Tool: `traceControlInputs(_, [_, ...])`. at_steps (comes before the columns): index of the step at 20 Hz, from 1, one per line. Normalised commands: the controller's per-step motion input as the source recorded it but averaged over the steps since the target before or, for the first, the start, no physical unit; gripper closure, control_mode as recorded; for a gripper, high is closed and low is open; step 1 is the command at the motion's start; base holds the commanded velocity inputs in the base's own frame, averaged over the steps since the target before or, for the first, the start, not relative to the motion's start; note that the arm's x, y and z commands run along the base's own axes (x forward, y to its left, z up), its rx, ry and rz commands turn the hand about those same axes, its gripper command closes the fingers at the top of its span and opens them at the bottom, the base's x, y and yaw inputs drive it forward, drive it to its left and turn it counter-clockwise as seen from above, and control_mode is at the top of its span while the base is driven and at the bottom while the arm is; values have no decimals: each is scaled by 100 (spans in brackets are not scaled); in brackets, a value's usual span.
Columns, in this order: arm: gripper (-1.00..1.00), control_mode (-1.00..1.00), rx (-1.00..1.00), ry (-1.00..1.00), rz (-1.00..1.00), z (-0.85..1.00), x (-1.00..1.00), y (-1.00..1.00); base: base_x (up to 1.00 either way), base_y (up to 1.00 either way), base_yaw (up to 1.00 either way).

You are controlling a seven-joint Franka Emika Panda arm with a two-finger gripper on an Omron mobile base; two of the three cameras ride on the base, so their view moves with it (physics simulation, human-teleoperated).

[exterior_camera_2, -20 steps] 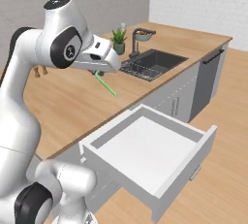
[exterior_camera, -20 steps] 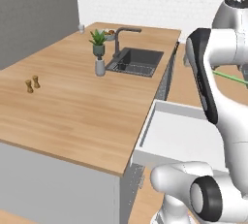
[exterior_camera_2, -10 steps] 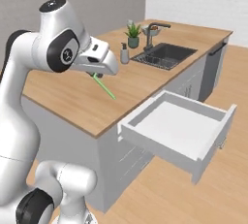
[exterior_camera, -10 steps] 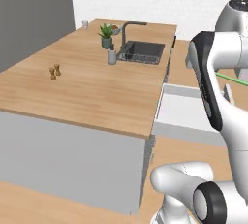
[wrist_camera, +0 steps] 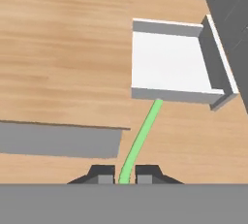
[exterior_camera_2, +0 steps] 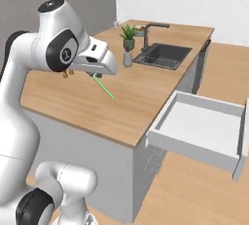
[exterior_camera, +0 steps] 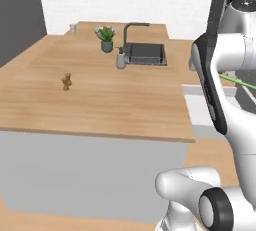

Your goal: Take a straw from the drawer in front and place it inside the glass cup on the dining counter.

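Jaws pinched tight on the straw [wrist_camera: 141, 136] — arm's holding it up over the floor, drawer [exterior_camera_2: 202, 129] hanging open beside it.

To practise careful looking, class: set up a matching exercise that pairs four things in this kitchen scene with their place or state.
Things:
1. straw
2. drawer
3. potted plant
4. faucet

Places or states:
A. pulled open, white inside
B. arches over the sink
C. gripped between the fingers
D. stands on the wood counter beside the sink

Pairs: 1-C, 2-A, 3-D, 4-B
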Motion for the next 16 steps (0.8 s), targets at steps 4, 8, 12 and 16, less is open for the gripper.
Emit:
traceControlInputs(4, [100,100,0,0,0,0,0,0,10,100,-32])
traceControlInputs(8, [100,100,0,0,0,0,0,0,15,100,-31])
traceControlInputs(12, [100,100,0,0,0,0,0,0,8,100,-31])
traceControlInputs(16, [100,100,0,0,0,0,0,0,0,100,-29])
